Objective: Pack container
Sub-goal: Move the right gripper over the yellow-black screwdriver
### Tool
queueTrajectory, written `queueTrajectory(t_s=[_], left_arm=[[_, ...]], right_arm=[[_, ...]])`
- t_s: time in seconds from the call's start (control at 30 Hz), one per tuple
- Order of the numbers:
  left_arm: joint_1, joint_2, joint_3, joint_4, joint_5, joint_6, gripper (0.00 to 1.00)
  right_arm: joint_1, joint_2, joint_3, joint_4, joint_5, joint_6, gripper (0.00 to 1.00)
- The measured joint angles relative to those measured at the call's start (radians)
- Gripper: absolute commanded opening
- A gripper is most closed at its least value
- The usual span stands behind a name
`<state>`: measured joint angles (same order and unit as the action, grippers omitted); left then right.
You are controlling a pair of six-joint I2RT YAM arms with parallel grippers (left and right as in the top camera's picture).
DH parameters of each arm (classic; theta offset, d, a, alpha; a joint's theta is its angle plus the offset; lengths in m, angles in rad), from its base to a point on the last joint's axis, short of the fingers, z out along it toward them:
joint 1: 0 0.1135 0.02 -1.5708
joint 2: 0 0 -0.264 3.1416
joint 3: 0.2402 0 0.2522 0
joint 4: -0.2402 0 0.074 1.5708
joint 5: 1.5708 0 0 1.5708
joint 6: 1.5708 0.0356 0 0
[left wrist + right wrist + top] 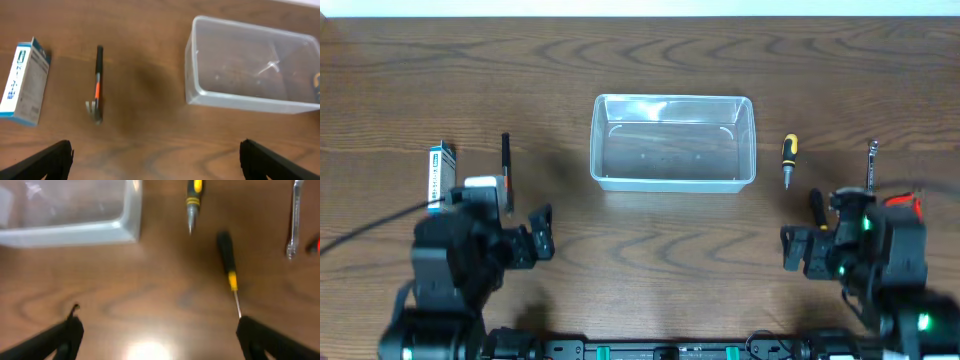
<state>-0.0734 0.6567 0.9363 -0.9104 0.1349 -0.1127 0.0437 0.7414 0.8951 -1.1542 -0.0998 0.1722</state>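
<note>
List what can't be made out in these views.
1. Blue-and-white box: print too blurred in the left wrist view, too small overhead.
2. Red object: cut off by the right wrist view's right edge; overhead, the right arm covers most of it.
3. Black-handled screwdriver: overhead, its shaft is hidden under the right arm.
4. Wrench: top end cut off by the right wrist view's upper edge.
</note>
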Motion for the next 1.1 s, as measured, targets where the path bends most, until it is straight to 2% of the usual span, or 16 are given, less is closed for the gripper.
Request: queueTrajectory(t_s=[0.07,0.2,0.47,0.67,1.1], left_arm=[[0.000,0.063,0.034,-0.029,-0.004,-0.001,0.98],[0.000,0.124,0.041,-0.055,-0.007,-0.003,0.98],[0.000,0.142,0.041,-0.053,-0.008,-0.003,0.98],[0.000,0.142,0.041,-0.057,-0.008,-0.003,0.98],[0.000,0.142,0.041,-0.059,-0.008,-0.003,0.98]], right_arm=[[0.000,0.122,0.110,-0.119,-0.010,0.003,0.99],[0.000,0.291,0.284,-0.233,-0.047,-0.003,0.99],[-0.068,0.518,0.523,-0.206,0.045,0.064,0.99],[-0.145,0.718,0.564,-0.169,0.089,0.092,0.99],[-0.124,1.027,0.563,-0.019,0.090,0.098,0.99]])
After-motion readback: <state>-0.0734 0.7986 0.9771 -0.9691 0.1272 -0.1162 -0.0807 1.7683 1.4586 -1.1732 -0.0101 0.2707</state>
